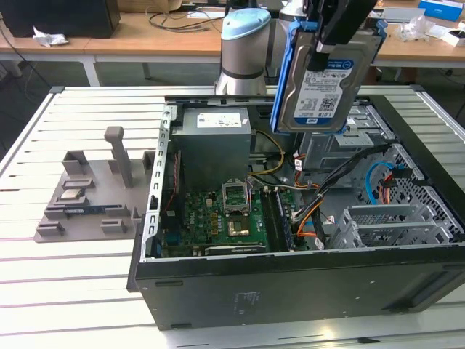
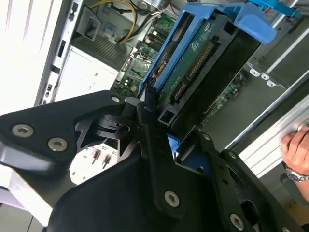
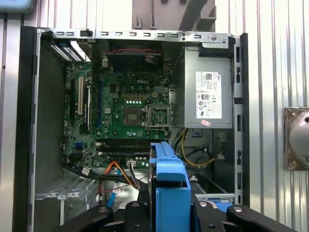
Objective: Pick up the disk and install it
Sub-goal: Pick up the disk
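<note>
The disk (image 1: 325, 81), a silver drive with a white-and-blue label in a blue plastic frame, hangs upright in the air above the open computer case (image 1: 290, 287). My gripper (image 1: 336, 33) is shut on its upper edge. In the second wrist view, the black fingers (image 2: 153, 140) clamp the blue frame, and the disk (image 2: 193, 67) shows its circuit-board side. In the first wrist view, the disk's blue frame (image 3: 169, 183) stands edge-on between the gripper's (image 3: 169, 215) links, over the case's drive-bay end.
Inside the case lie the motherboard (image 3: 130, 106), the grey power-supply box (image 3: 207, 96), loose orange and yellow cables (image 1: 309, 218) and a metal drive cage (image 1: 349, 134). A grey fixture (image 1: 87, 196) sits at the exterior view's left. A person's hand (image 2: 294, 150) rests beside the case.
</note>
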Controlling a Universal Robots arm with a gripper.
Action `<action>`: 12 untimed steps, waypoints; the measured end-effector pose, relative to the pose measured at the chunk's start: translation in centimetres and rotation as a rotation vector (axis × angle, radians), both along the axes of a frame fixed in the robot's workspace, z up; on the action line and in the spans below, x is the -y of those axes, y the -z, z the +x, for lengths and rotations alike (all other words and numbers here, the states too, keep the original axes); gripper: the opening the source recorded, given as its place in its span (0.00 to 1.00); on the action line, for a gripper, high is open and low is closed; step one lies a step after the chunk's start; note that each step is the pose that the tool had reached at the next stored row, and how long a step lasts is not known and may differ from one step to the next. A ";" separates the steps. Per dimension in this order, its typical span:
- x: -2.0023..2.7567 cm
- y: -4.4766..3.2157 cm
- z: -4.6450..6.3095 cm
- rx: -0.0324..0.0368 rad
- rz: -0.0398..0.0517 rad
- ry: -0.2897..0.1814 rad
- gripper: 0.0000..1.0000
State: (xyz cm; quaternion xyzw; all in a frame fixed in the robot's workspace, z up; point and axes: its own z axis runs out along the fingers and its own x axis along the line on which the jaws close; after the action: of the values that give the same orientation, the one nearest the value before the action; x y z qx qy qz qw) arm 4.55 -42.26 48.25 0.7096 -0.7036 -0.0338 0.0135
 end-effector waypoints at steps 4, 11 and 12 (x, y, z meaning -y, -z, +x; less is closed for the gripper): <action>0.96 0.06 0.0 0.0000 0.0000 0.000 0.37; 2.70 0.19 0.0 0.0000 -0.0001 0.000 0.37; 2.92 0.21 0.0 0.0000 0.0000 0.000 0.37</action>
State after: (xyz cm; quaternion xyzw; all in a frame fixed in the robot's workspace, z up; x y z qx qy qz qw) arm 4.55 -45.17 48.04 0.7097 -0.7036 -0.0338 0.0135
